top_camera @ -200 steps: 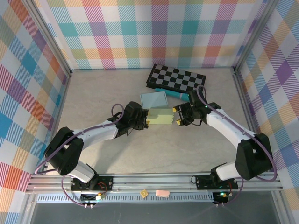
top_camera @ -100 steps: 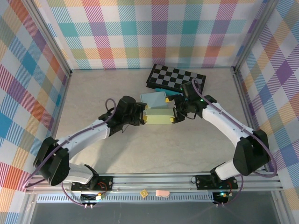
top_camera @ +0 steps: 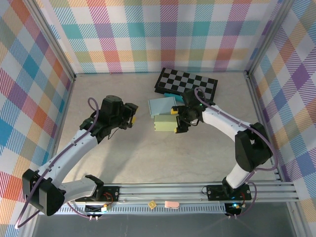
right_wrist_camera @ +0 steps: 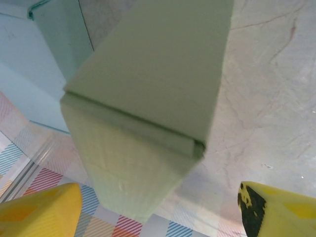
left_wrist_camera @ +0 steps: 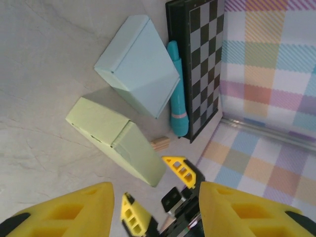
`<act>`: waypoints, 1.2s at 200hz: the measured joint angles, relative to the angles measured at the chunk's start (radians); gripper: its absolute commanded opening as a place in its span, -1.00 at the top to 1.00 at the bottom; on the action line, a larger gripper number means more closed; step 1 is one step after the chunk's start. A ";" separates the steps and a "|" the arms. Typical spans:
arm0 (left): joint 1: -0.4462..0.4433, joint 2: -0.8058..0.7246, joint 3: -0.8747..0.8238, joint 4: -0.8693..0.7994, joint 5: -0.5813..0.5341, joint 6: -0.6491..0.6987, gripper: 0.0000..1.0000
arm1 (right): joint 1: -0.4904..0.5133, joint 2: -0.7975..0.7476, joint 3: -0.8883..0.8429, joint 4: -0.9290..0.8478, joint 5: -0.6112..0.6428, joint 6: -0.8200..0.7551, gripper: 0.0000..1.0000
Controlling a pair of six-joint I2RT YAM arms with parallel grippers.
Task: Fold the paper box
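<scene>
The left pincer (top_camera: 131, 113) hangs over the desk (top_camera: 113, 153) with its yellow fingers (left_wrist_camera: 74, 212) moderately apart and nothing between them. It points to the right, toward the boxes, and stands well apart from them.

Ahead of it, to its right, the green box (top_camera: 164, 123) lies on its side on the desk, long side running left to right. It looks closed up, and in the right wrist view a flap edge shows as a seam across its near end. Just beyond the green box, on its far side, lies a pale blue box (top_camera: 160, 104), also closed; the two sit close together, and I cannot tell whether they touch.

The right pincer (top_camera: 175, 120) is at the right end of the green box with its jaws wide. That end sits between its two yellow fingers (right_wrist_camera: 39, 212). Bare desk shows between the box and the right-hand finger, so the box is straddled, not clamped.

Past the right pincer, toward the back wall, a teal pen (left_wrist_camera: 177, 89) lies along the near edge of a folded chessboard (top_camera: 187, 83). A small wooden piece (left_wrist_camera: 159, 143) rests on the desk between the pen's tip and the green box.
</scene>
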 measured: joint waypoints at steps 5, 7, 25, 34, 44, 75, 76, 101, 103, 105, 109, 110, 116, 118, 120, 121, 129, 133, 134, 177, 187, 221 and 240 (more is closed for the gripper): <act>0.000 0.000 0.000 -0.005 0.003 0.013 0.05 | 0.000 0.008 0.000 0.008 0.000 0.000 -0.58; 0.000 0.000 0.000 -0.006 0.004 0.018 0.05 | 0.000 0.011 0.000 0.011 0.000 -0.001 -0.57; 0.000 0.000 0.000 -0.007 0.018 0.051 0.06 | 0.000 0.037 0.000 0.045 0.001 -0.005 -0.50; 0.000 -0.001 -0.002 -0.004 0.026 0.071 0.05 | 0.000 0.047 0.000 0.068 0.001 -0.013 -0.44; 0.000 -0.001 -0.007 0.008 0.039 0.093 0.05 | 0.002 0.053 -0.005 0.100 0.005 -0.015 -0.37; 0.000 -0.003 -0.011 0.054 0.094 0.190 0.04 | 0.013 0.052 -0.049 0.205 0.014 -0.054 -0.14; 0.000 -0.003 -0.011 0.054 0.095 0.191 0.04 | 0.013 0.052 -0.052 0.210 0.015 -0.054 -0.14; 0.001 -0.009 -0.011 0.066 0.115 0.241 0.03 | 0.025 0.014 -0.118 0.288 0.013 -0.090 -0.01; 0.001 -0.009 -0.011 0.067 0.116 0.244 0.03 | 0.026 0.009 -0.126 0.294 0.013 -0.091 -0.01; 0.001 -0.009 -0.011 0.069 0.116 0.246 0.03 | 0.026 0.004 -0.133 0.299 0.012 -0.093 0.00; 0.001 -0.010 -0.011 0.071 0.118 0.251 0.03 | 0.026 -0.008 -0.149 0.312 0.012 -0.100 0.01; 0.001 -0.010 -0.011 0.071 0.119 0.252 0.03 | 0.026 -0.010 -0.152 0.314 0.012 -0.101 0.00; 0.002 -0.010 -0.011 0.074 0.123 0.257 0.04 | 0.027 -0.030 -0.180 0.335 0.012 -0.114 0.01; 0.003 -0.010 -0.011 0.074 0.124 0.259 0.04 | 0.027 -0.037 -0.190 0.341 0.012 -0.117 0.01; 0.003 -0.010 -0.011 0.074 0.125 0.259 0.04 | 0.027 -0.041 -0.196 0.345 0.013 -0.120 0.01; 0.003 -0.010 -0.011 0.074 0.125 0.259 0.04 | 0.027 -0.046 -0.204 0.352 0.013 -0.123 0.01; 0.003 -0.010 -0.011 0.076 0.127 0.263 0.04 | 0.027 -0.074 -0.249 0.388 0.012 -0.140 -0.01; 0.003 -0.010 -0.011 0.076 0.129 0.264 0.04 | 0.027 -0.087 -0.270 0.407 0.012 -0.148 -0.01; 0.003 -0.010 -0.011 0.077 0.130 0.264 0.04 | 0.027 -0.090 -0.274 0.412 0.012 -0.149 -0.02; 0.007 -0.010 -0.011 0.114 0.150 0.280 0.04 | 0.029 -0.141 -0.505 0.657 -0.027 -0.245 -0.15; 0.008 -0.010 -0.011 0.126 0.153 0.281 0.03 | 0.029 -0.136 -0.540 0.694 -0.045 -0.261 -0.19; 0.014 -0.009 -0.011 0.147 0.160 0.283 0.03 | 0.028 -0.137 -0.602 0.751 -0.047 -0.300 -0.46; 0.021 -0.009 -0.011 0.151 0.164 0.286 0.03 | 0.027 -0.153 -0.594 0.676 -0.037 -0.312 -0.60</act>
